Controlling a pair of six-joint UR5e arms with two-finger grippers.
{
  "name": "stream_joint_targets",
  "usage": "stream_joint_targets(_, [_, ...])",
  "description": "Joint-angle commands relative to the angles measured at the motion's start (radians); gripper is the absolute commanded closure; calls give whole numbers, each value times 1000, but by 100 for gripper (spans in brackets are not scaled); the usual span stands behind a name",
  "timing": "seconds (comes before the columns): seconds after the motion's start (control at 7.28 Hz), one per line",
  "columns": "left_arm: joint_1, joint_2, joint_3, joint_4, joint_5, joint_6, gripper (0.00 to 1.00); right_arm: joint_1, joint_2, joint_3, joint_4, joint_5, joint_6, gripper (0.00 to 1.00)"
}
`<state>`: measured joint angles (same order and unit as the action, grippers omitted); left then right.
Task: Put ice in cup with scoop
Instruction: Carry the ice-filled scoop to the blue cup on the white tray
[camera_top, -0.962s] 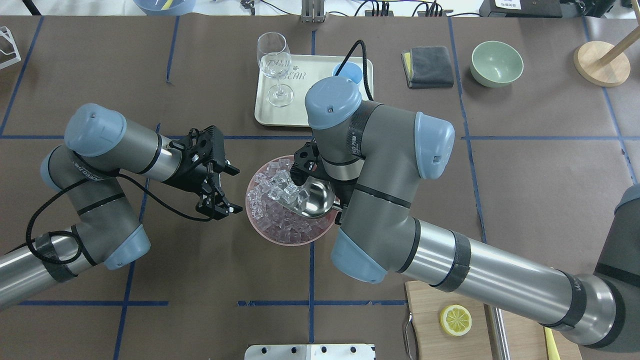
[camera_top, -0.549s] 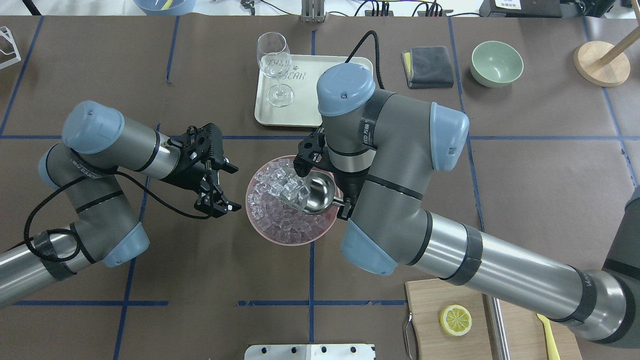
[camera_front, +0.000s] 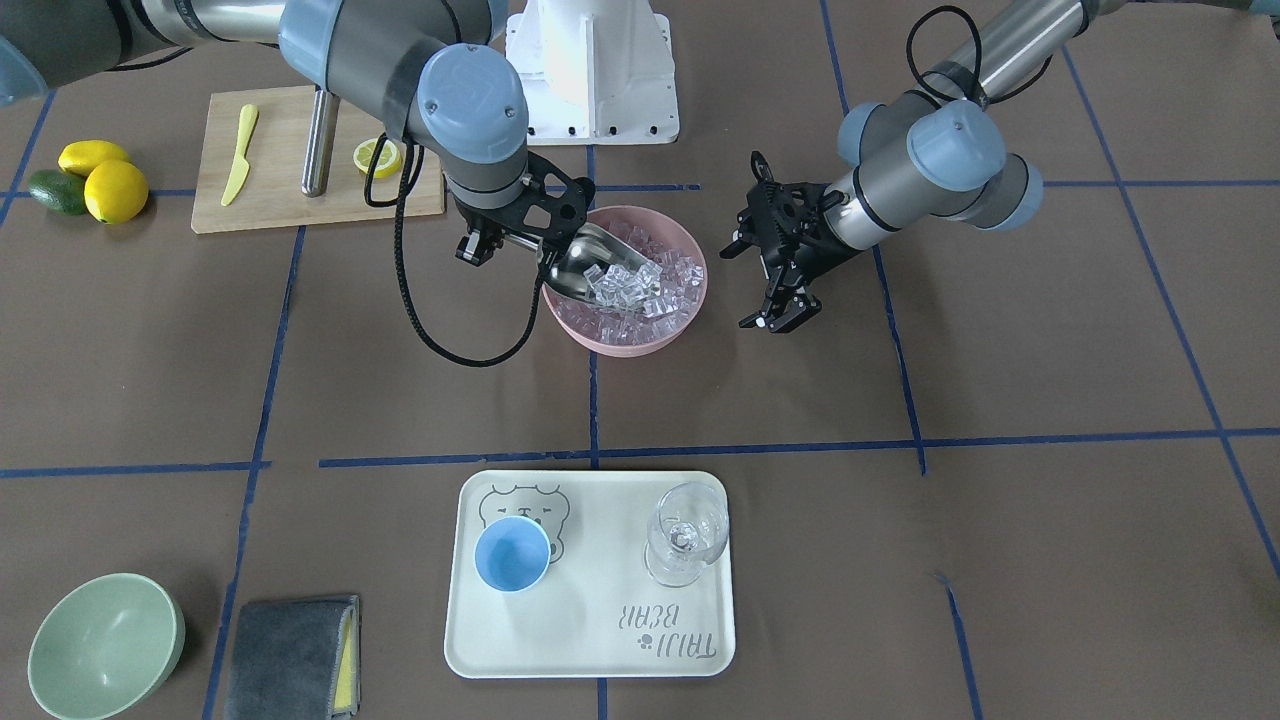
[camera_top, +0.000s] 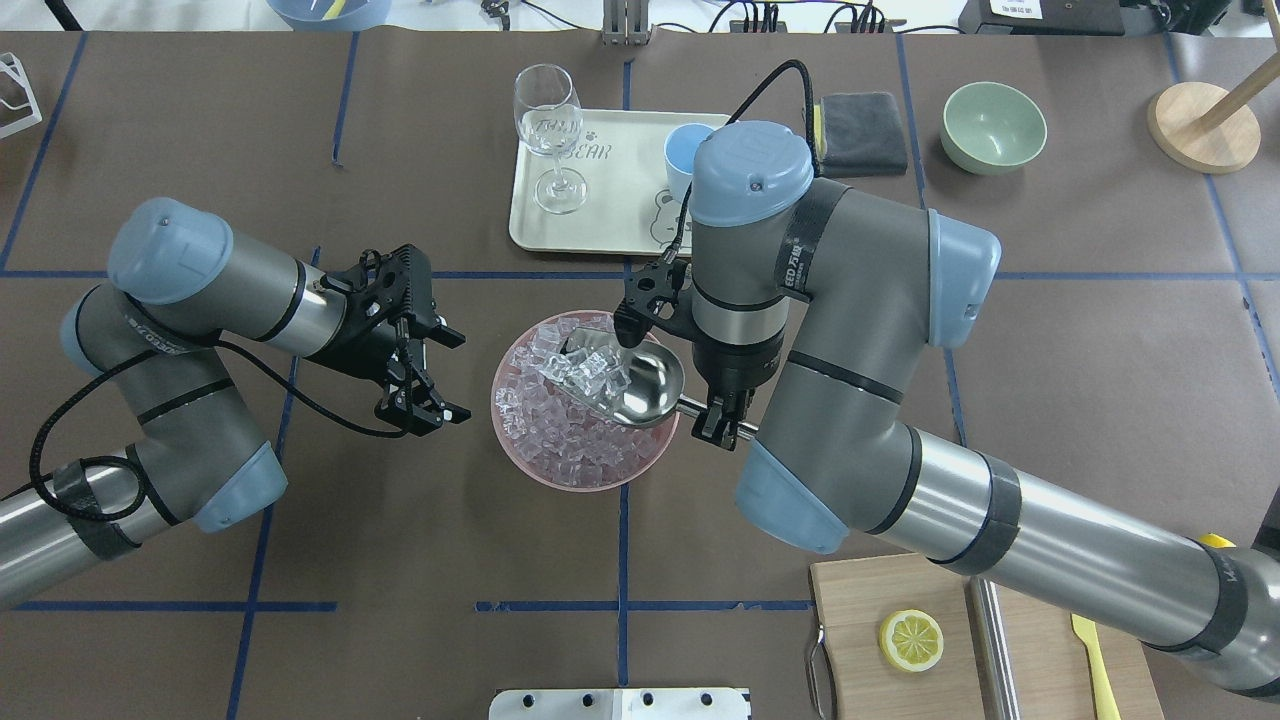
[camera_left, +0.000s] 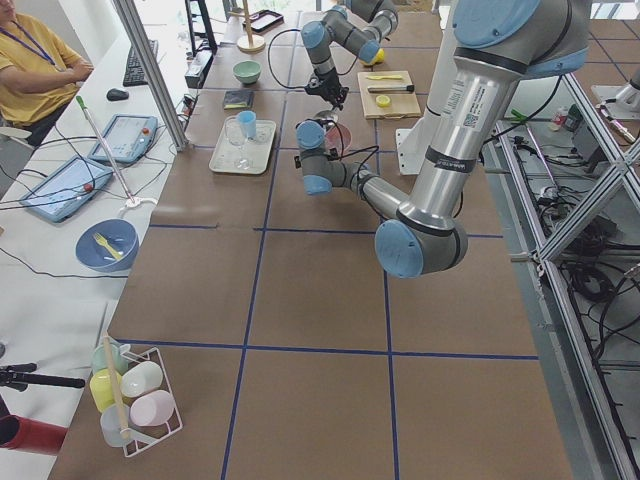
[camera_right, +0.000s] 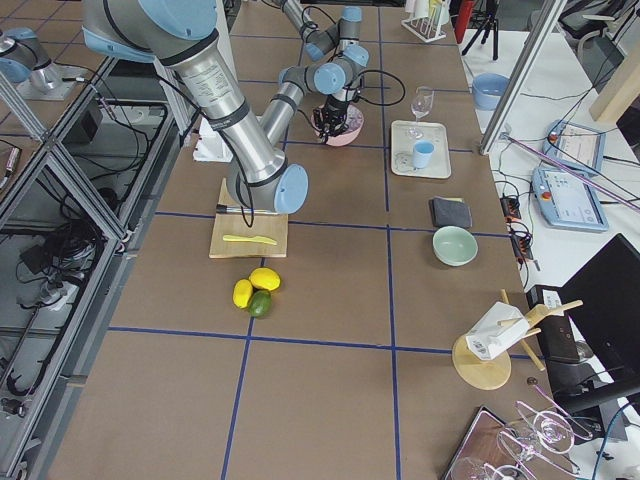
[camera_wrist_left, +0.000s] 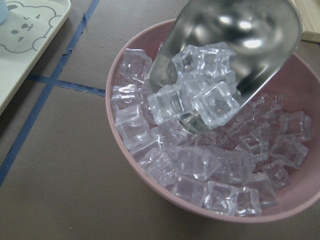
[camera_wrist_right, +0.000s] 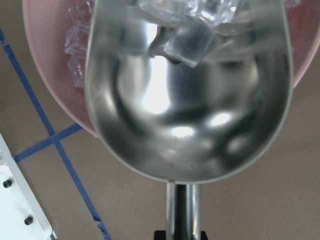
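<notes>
Steel scoop (camera_top: 640, 385), shiny with a deep rounded trough and a thin straight handle, is tilted over a round pink bowl (camera_top: 585, 487) near the middle of the brown table. The right gripper (camera_top: 724, 424) has its two fingers pinched on the handle's end, just outside the bowl's rim on the robot's right. The scoop's open lip points down and toward the robot's left. A cluster of clear, glassy ice cubes (camera_wrist_left: 200, 165) sits in the lower part of its trough, while the upper part is bare, mirror-bright metal. More cubes fill the bowl in a heap beneath. It is not possible to tell whether the lip touches that heap.

The left gripper (camera_top: 455, 377) hovers just beside the bowl on the robot's left, its black fingers spread apart and holding nothing.

A small light-blue round cup (camera_front: 511, 555) stands upright on a cream rectangular tray (camera_front: 590, 620), well apart from the bowl on the far side of the table from the robot. A clear stemmed wine glass (camera_front: 685, 540) stands beside it on the same tray. The cup looks empty from above.
</notes>
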<state>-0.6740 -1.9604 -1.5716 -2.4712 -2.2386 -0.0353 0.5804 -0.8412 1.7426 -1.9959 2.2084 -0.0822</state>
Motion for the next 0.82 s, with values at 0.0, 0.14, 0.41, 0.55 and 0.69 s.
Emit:
stream_joint_targets(0.0, [-1, 2, -1, 0, -1, 0, 0, 13, -38, 51, 12, 11, 10, 100])
stream_joint_targets(0.14, [-1, 2, -1, 0, -1, 0, 0, 24, -45, 63, 12, 16, 12, 100])
stream_joint_targets(0.41, [-1, 2, 1, 0, -1, 0, 0, 86, -45, 72, 12, 69, 33, 100])
stream_joint_targets(0.55, [-1, 2, 1, 0, -1, 0, 0, 151, -44, 63, 0, 109, 38, 100])
stream_joint_targets(0.69, [-1, 2, 1, 0, 0, 0, 0, 194, -35, 36, -15, 111, 39, 100])
